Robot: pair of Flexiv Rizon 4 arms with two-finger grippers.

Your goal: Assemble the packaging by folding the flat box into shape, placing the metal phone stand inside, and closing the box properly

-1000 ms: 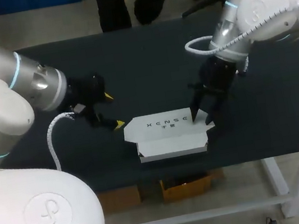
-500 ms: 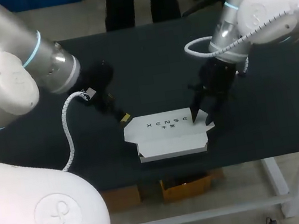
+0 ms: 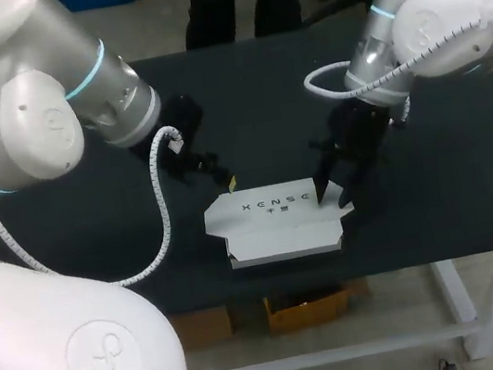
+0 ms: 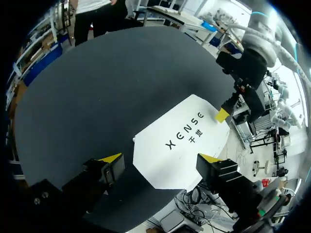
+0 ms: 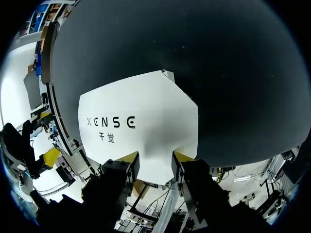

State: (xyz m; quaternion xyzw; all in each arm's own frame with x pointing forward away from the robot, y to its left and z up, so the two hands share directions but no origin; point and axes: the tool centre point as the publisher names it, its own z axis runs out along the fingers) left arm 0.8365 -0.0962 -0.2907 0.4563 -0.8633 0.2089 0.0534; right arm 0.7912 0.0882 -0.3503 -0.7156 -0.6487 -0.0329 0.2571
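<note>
Pinning box point(image 3: 270, 214) right end near table point(image 3: 455, 199) front edge under parted right gripper point(image 3: 334, 194), probably as anchor. Poising left gripper point(image 4: 160, 158) wide open at left end for folding.

In the head view the left gripper point(image 3: 223, 177) is nearly lost, black against the dark table point(image 3: 241, 92), and only one yellow tip shows, just off the 11 o'clock corner of the box point(image 3: 276, 222). The box's lid covers whatever lies inside. Its 3 o'clock end sits partly under the right gripper point(image 3: 333, 195), so contact there cannot be judged, and in the right wrist view that gripper's own body also hides the box's nearest edge.
</note>
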